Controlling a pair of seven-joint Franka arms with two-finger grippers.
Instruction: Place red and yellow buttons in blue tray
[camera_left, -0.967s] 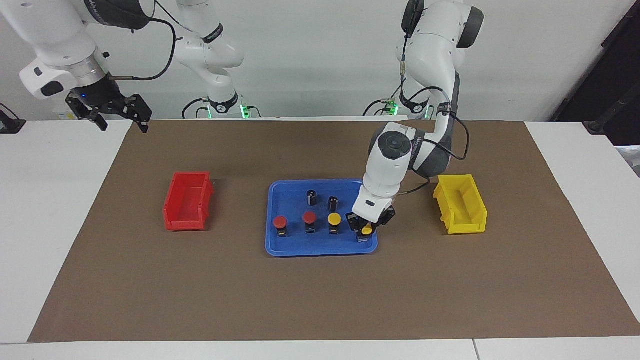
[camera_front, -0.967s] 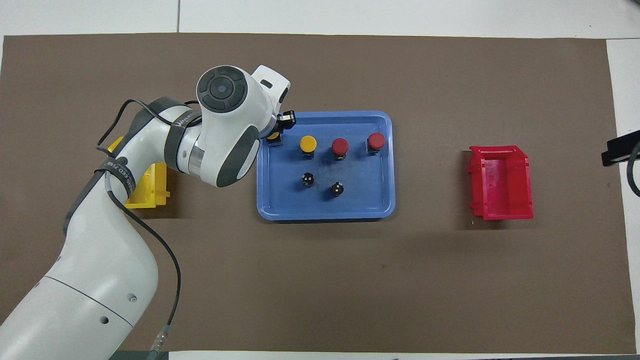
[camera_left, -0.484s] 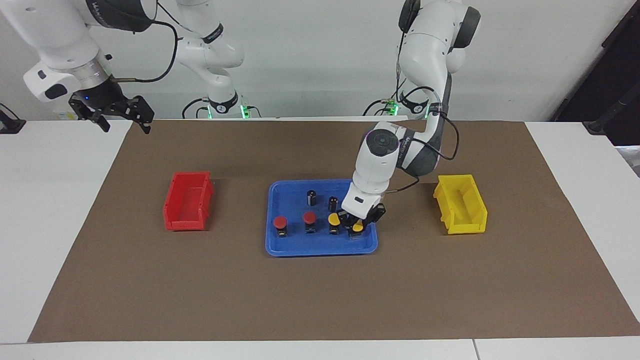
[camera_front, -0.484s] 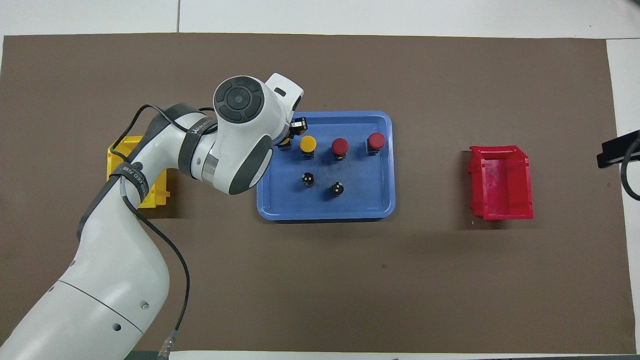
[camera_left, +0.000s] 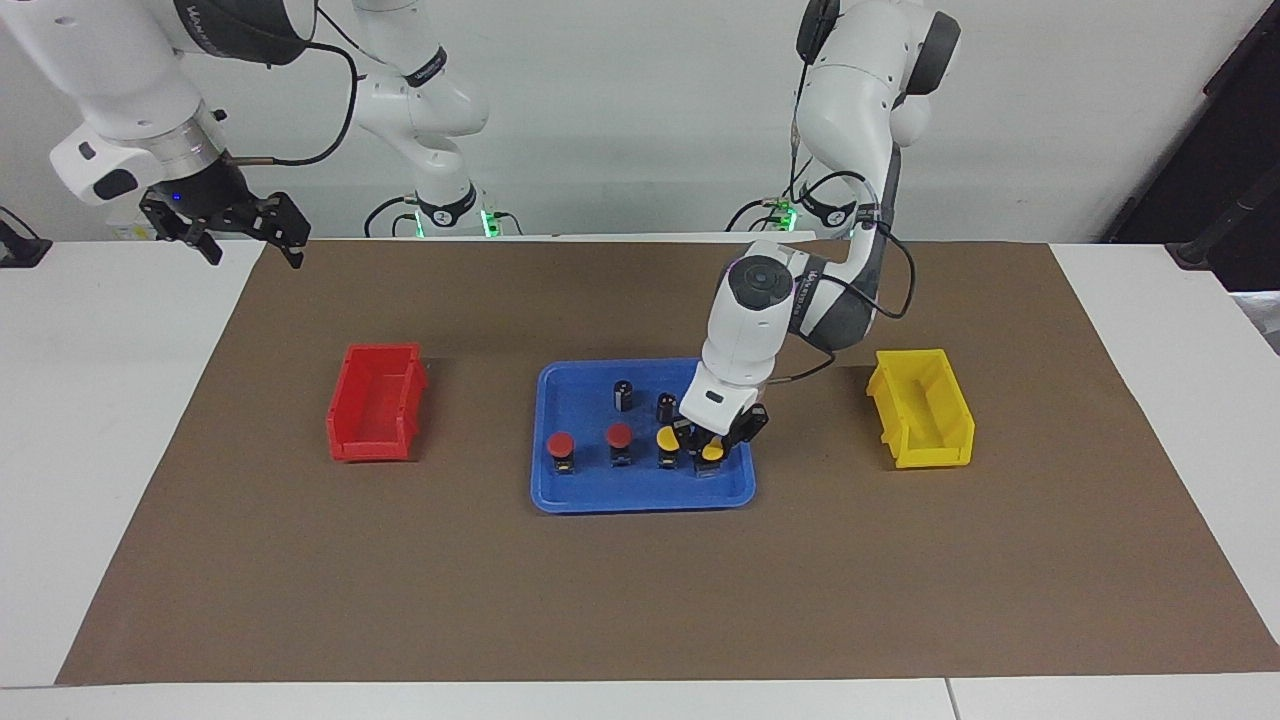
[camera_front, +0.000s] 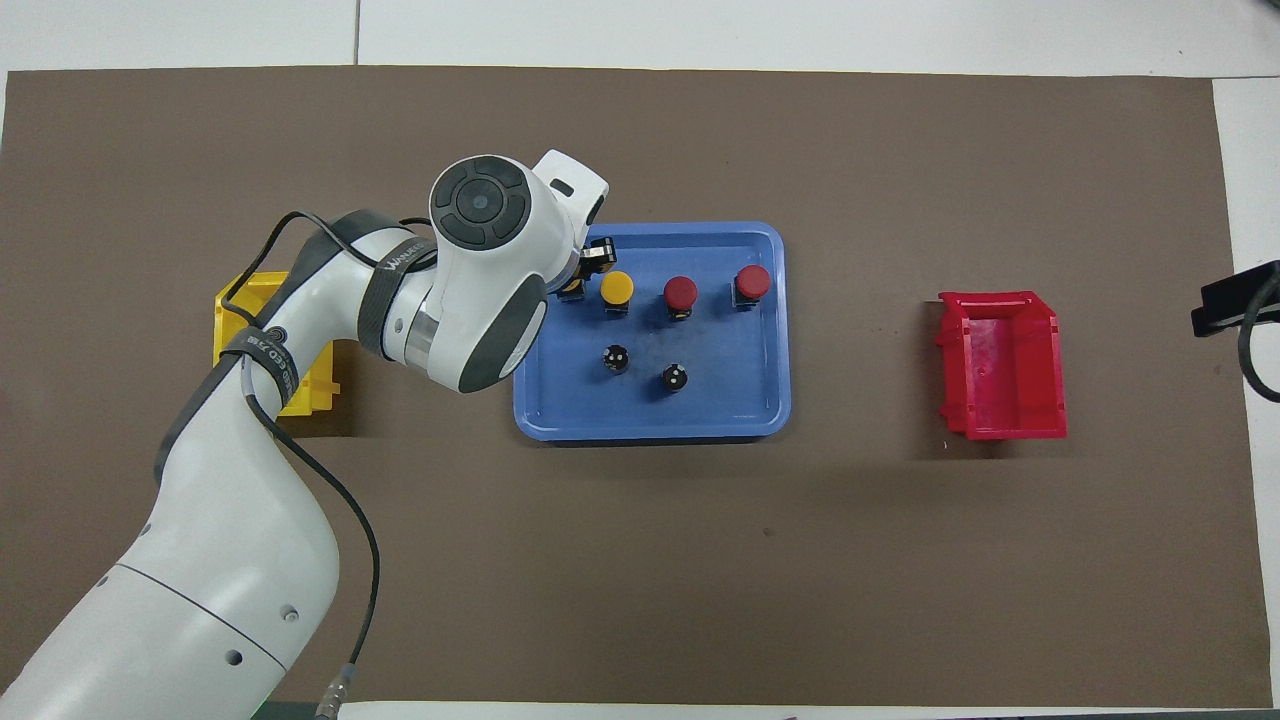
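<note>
The blue tray (camera_left: 580, 490) (camera_front: 740, 400) lies mid-table. In it stand two red buttons (camera_left: 560, 444) (camera_left: 619, 435), a free yellow button (camera_left: 667, 438) (camera_front: 616, 287) and two dark capless cylinders (camera_left: 623, 392) (camera_left: 666, 405). My left gripper (camera_left: 712, 448) (camera_front: 580, 275) is opening to let go of the second yellow button (camera_left: 712, 453), low in the tray at its left-arm end, close beside the free yellow button. In the overhead view the arm hides most of that button. My right gripper (camera_left: 245, 228) waits open and empty, raised over the right arm's end of the table.
A small red bin (camera_left: 378, 402) (camera_front: 1002, 365) stands on the brown mat toward the right arm's end. A small yellow bin (camera_left: 922, 407) (camera_front: 305, 385) stands toward the left arm's end, partly under the left arm in the overhead view.
My left gripper has carried the yellow button from the tray's left-arm-end rim inward, closer to the free yellow button. The right gripper has barely shifted.
</note>
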